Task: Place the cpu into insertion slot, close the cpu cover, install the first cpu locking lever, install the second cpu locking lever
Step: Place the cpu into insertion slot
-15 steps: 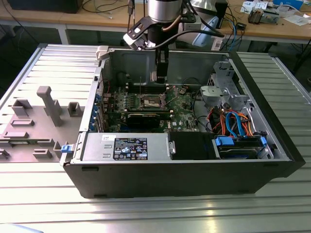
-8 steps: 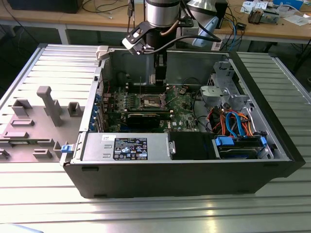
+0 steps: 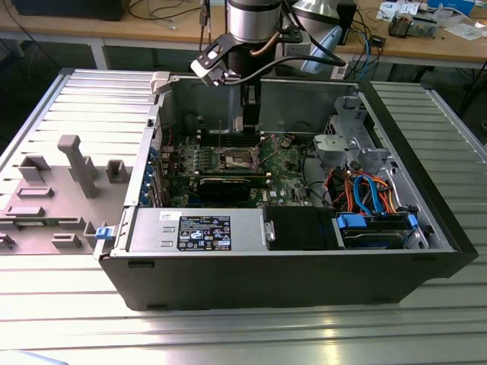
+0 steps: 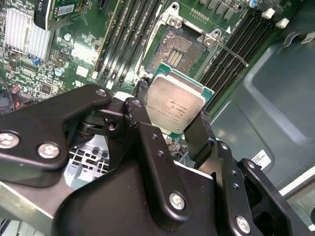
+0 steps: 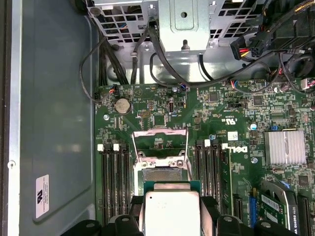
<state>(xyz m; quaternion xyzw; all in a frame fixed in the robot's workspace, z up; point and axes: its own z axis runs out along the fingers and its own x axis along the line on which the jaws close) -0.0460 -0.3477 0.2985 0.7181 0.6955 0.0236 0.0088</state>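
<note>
Inside the big open dark metal computer case (image 3: pixel 289 281), above its green circuit board (image 5: pixel 162 105), the black two-fingered gripper (image 4: pixel 173 112) clamps the small square silvery-topped cpu (image 4: pixel 176 103) by opposite edges. The chip hangs clear of the golden-brown square insertion slot (image 5: pixel 162 174), whose thin silvery frame cpu cover (image 5: pixel 160 142) lies swung open.

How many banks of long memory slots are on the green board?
2. One bank lies between the insertion slot and the grey case panel; the other between the slot and the finned heatsink. Others may be hidden.
</note>
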